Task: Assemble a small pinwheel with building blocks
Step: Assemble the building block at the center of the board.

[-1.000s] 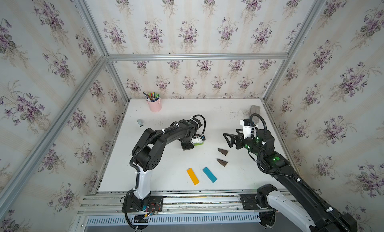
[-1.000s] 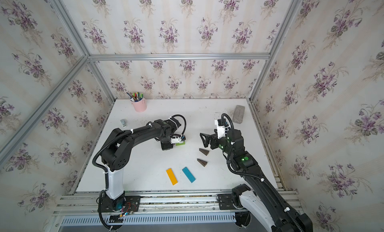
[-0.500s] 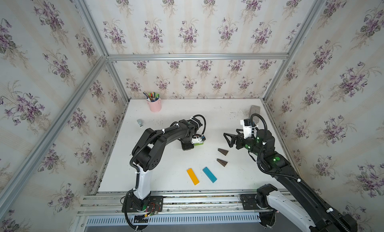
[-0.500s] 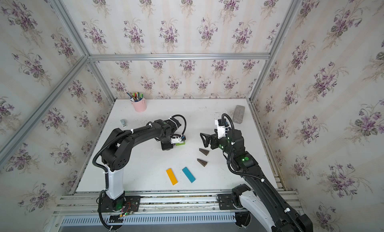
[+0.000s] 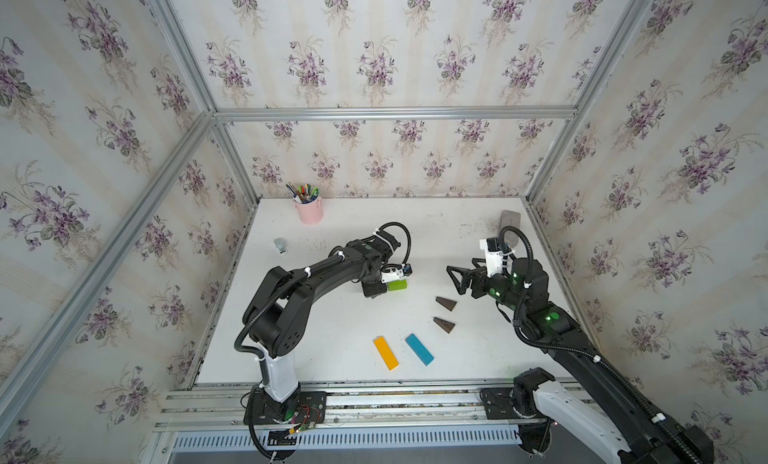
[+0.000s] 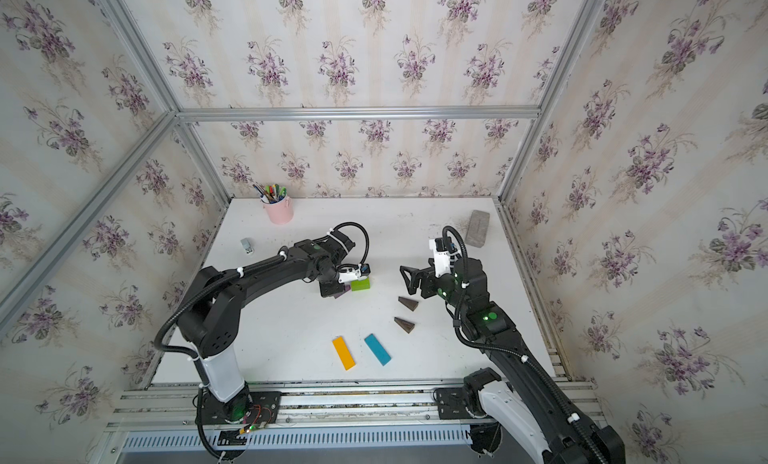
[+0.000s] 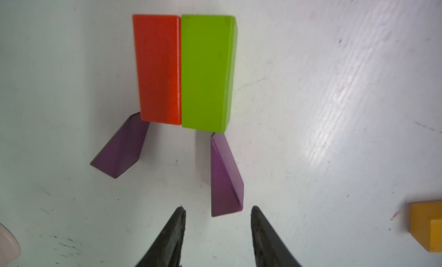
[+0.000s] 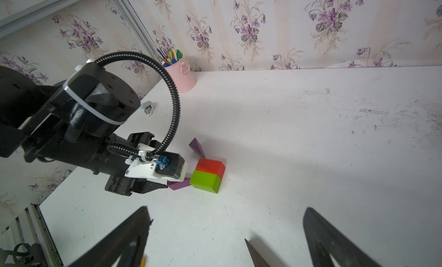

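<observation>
Red brick [image 7: 157, 67] and green brick [image 7: 207, 72] joined, purple wedges [image 7: 224, 177] set; brown wedges [image 5: 446, 303], yellow bar [image 5: 386, 352], blue bar [image 5: 419, 349] left. Left gripper [image 7: 218, 209] parted, empty; right gripper [image 8: 226, 208] wide.

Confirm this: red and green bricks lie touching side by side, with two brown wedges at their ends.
Wrong colour: the left wrist view shows purple wedges, not brown, at the ends of the red brick and green brick, which do lie touching side by side.

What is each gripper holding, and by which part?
Nothing is held. The left gripper is open, a purple wedge lying untouched between its jaws. The right gripper is open and empty.
</observation>
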